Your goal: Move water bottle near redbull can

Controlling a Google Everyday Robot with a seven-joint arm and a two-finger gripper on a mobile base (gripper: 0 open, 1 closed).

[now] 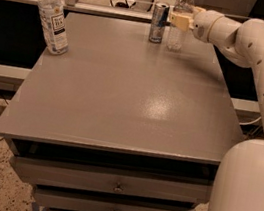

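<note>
- Camera view shows me the gripper [175, 20] at the table's [123, 96] far edge, reaching in from the right.
- Its fingers are opening round the upper body of the water bottle [175, 37], just under the shoulder.
- The water bottle stands upright with its base on the tabletop.
- The redbull can [159, 16] stands upright just beside it on its left, with a narrow gap between them.
- A white-labelled bottle [54, 18] leans at the far-left corner, well apart from both.
</note>
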